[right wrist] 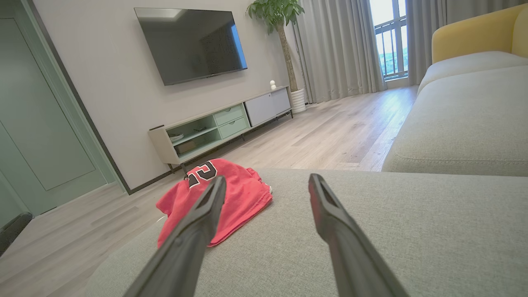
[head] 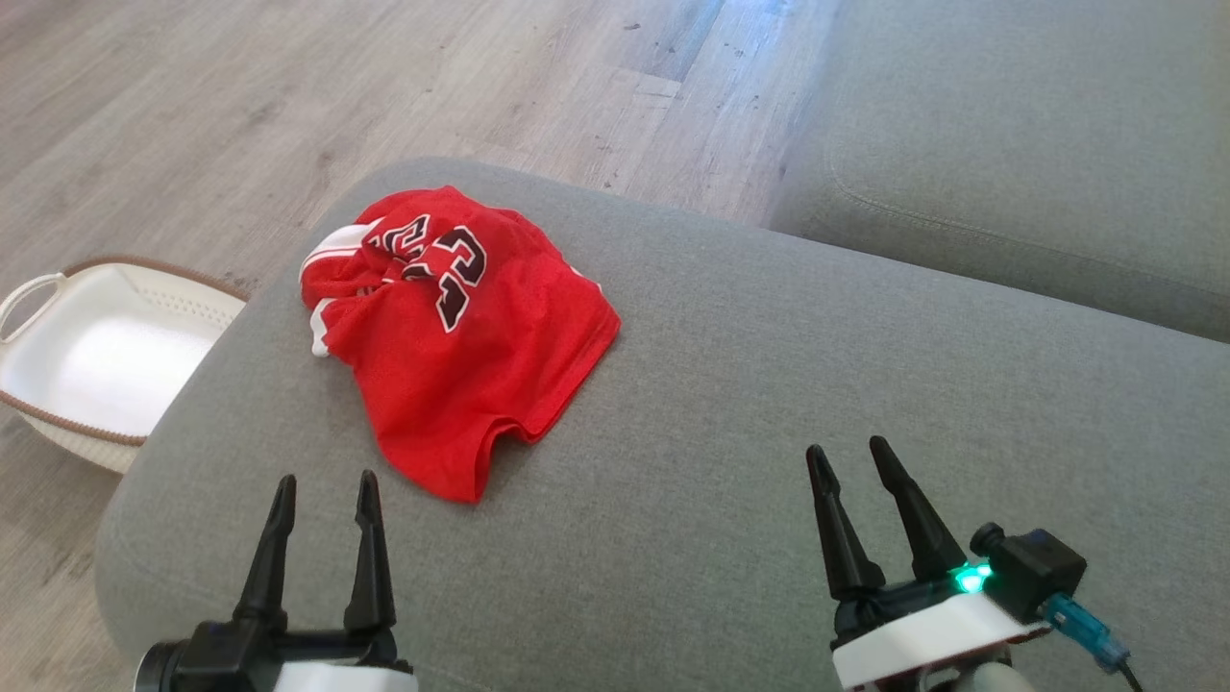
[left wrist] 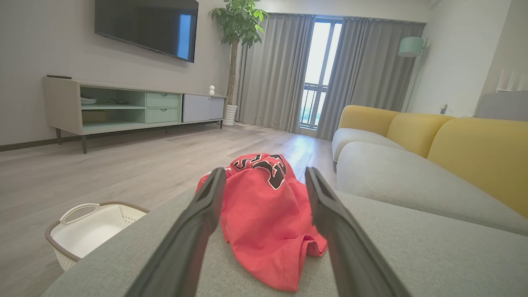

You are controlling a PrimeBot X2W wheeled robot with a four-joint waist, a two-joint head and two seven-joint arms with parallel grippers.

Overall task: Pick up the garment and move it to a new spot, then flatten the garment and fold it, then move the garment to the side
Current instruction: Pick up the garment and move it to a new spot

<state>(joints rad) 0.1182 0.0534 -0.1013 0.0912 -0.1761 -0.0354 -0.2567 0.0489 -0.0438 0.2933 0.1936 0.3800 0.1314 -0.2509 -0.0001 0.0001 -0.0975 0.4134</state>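
Note:
The garment (head: pixel 461 336) is a red mesh jersey with black-and-white lettering and white trim, lying crumpled on the far left part of a grey ottoman (head: pixel 769 365). My left gripper (head: pixel 325 488) hovers open just short of its near hem, nothing between the fingers. In the left wrist view the garment (left wrist: pixel 268 214) lies straight ahead between the spread fingers (left wrist: pixel 206 206). My right gripper (head: pixel 850 454) is open at the lower right, well clear of the cloth. From the right wrist view the garment (right wrist: pixel 222 194) sits ahead and to the left.
A white basket (head: pixel 86 346) with a brown rim stands on the wooden floor left of the ottoman. A grey sofa seat (head: pixel 1038 144) lies beyond at the upper right. The ottoman's middle and right are bare fabric. A TV stand (left wrist: pixel 123 107) lines the far wall.

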